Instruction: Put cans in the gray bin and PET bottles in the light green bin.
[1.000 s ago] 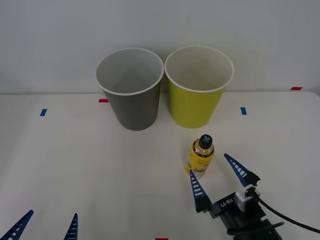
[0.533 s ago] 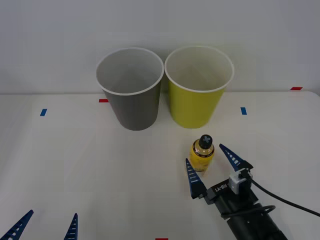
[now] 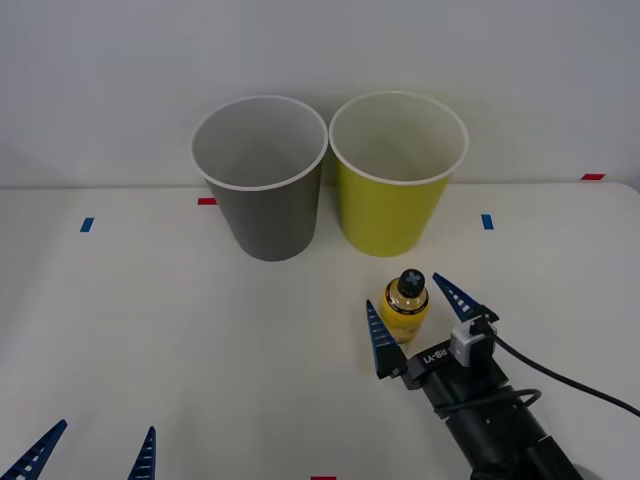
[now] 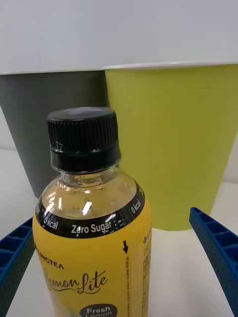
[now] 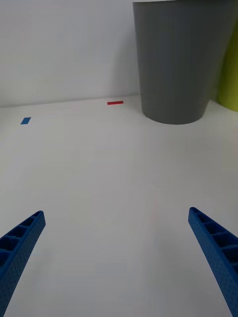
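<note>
A small yellow PET bottle [image 3: 405, 307] with a black cap stands upright on the white table, in front of the light green bin [image 3: 396, 175]. The gray bin [image 3: 263, 178] stands just left of the green one. My right gripper [image 3: 415, 318] is open, its blue fingers on either side of the bottle's upper body with gaps showing. In the right wrist view the PET bottle [image 4: 94, 237] stands close between the fingers, with the gray bin [image 4: 49, 119] and light green bin [image 4: 173, 143] behind. My left gripper [image 3: 90, 455] rests open at the near left edge. No cans are visible.
Small blue tape marks [image 3: 87, 224] and red tape marks [image 3: 207, 201] dot the white table [image 3: 150, 330]. A black cable [image 3: 560, 380] trails from the right wrist. In the left wrist view the gray bin [image 5: 181, 59] stands across open tabletop.
My right gripper has moved forward toward the bins, so its open fingers now flank the bottle instead of sitting just short of it. The bottle, the bins and the left arm have not moved.
</note>
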